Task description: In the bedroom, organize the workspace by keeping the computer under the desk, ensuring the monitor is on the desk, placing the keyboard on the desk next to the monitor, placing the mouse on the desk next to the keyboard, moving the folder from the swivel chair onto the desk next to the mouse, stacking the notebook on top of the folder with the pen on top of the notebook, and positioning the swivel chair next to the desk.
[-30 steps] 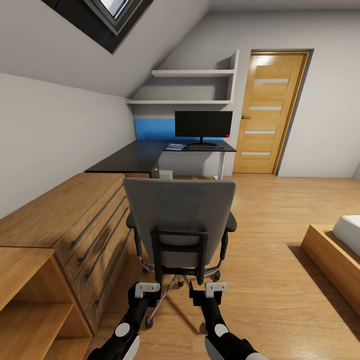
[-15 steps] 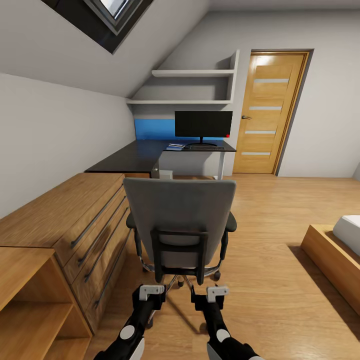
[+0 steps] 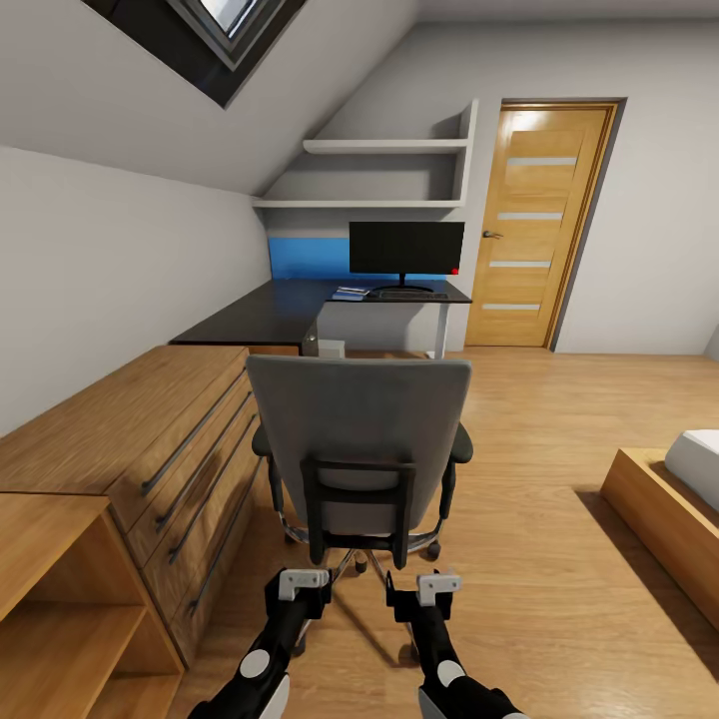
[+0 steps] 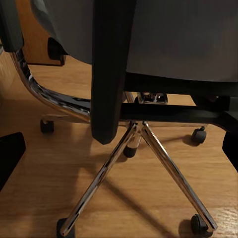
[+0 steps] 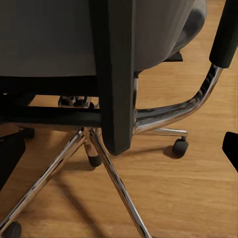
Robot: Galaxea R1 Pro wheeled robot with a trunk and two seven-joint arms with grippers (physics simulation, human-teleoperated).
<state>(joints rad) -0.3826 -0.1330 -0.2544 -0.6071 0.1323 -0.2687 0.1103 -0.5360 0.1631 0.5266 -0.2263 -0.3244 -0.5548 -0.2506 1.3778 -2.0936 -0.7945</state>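
The swivel chair (image 3: 359,449) stands straight ahead of the robot, backrest toward it, well apart from the desk (image 3: 300,305) at the far wall. The left hand (image 3: 298,581) and right hand (image 3: 431,581) hang low, just short of the black back frame, one to each side of its centre, about equally near (neither arm has the advantage). Both hands are released and hold nothing: in each wrist view the dark fingers (image 4: 10,156) (image 5: 10,156) sit wide at the picture's edges with the chair's frame and chrome base between them.

The chair's line to the surface runs straight forward, the way the robot faces. A push on the backrest would likely roll it there.

On the surface sit the monitor (image 3: 406,248), the keyboard (image 3: 407,295) before it, and a blue folder (image 3: 350,294) just beside the keyboard; anything stacked on it is too small to tell. A light grey box under the surface, probably the computer (image 3: 330,348), shows above the backrest.

Room: the wooden dresser (image 3: 150,439) runs close along the chair's left side, so drift that way risks a caster catching. Open floor lies right, up to the bed frame (image 3: 659,519).
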